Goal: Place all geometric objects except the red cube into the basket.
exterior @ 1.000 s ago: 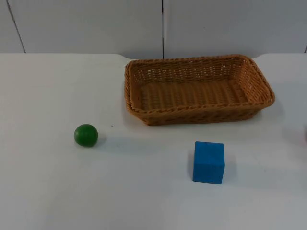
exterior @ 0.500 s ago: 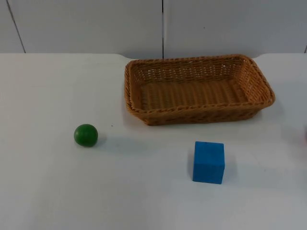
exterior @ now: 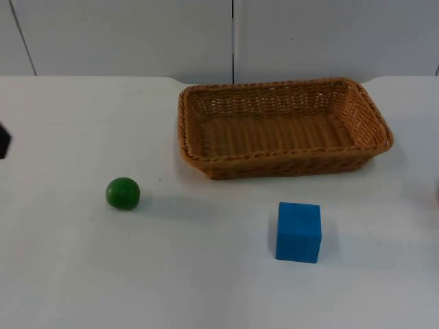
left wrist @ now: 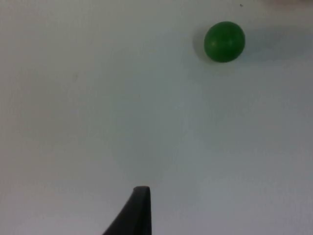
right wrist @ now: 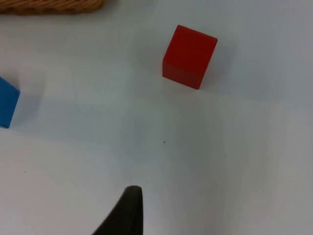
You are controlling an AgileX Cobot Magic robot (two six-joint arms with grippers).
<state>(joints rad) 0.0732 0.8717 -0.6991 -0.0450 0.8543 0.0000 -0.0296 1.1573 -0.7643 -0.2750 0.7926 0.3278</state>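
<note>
A green ball [exterior: 123, 193] rests on the white table at the left, and it shows again in the left wrist view [left wrist: 224, 41]. A blue cube [exterior: 298, 232] stands right of centre, in front of the woven basket [exterior: 281, 163], which holds nothing. In the right wrist view the red cube [right wrist: 190, 57] sits on the table, with the blue cube's corner [right wrist: 7, 107] and the basket's rim [right wrist: 49, 6] off to the side. My left gripper [exterior: 3, 142] pokes in at the table's left edge, well left of the ball. My right gripper [right wrist: 128, 210] hovers short of the red cube.
The grey partition wall [exterior: 233, 38] closes off the table behind the basket. Bare white table top [exterior: 206, 274] lies between the ball and the blue cube and along the front.
A black part of my left arm has come into the top view at the left edge. The ball, cube and basket have not moved.
</note>
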